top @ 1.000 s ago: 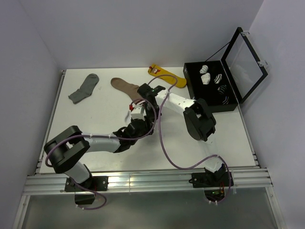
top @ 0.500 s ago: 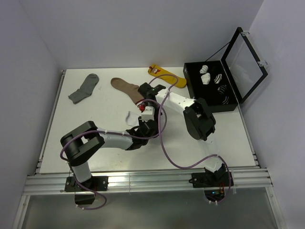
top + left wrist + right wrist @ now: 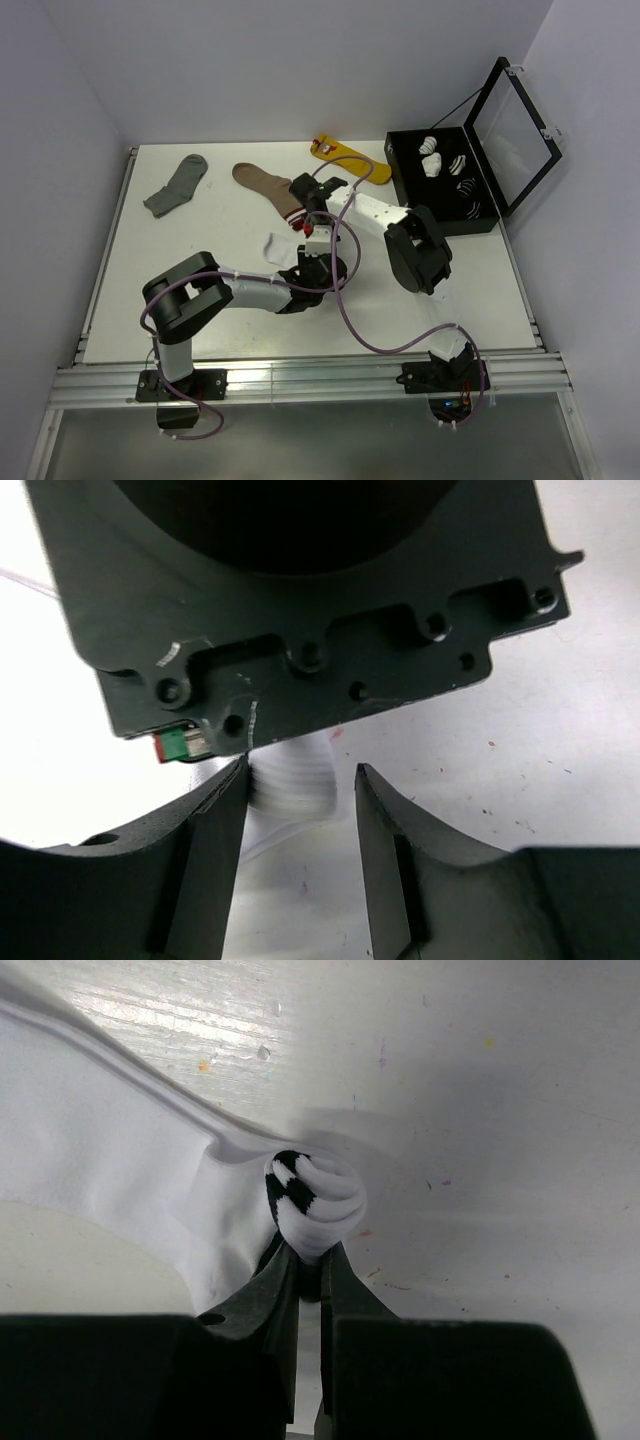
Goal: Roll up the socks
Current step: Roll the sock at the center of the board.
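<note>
The white socks (image 3: 279, 246) lie flat mid-table, one end rolled up. In the right wrist view that rolled end (image 3: 312, 1203) shows white layers with dark stripes, and my right gripper (image 3: 309, 1260) is shut on it while the flat part (image 3: 110, 1160) spreads to the left. My left gripper (image 3: 300, 772) stands open right below the right gripper's dark housing (image 3: 300, 590). A blurred white part of the roll (image 3: 296, 780) sits at its fingertips, close to the left finger (image 3: 215, 850), with a gap to the right one. From above, both grippers (image 3: 312, 250) meet at the socks' right end.
A brown sock with a striped cuff (image 3: 265, 184), a grey sock (image 3: 176, 186) and a yellow sock (image 3: 350, 158) lie at the back of the table. An open black box (image 3: 447, 226) holding rolled socks (image 3: 432, 146) stands at the back right. A purple cable (image 3: 345, 300) loops across the table.
My left arm has swung its elbow right and brought its gripper under the right gripper. The right gripper has stayed in place, and more of the flat white sock shows.
</note>
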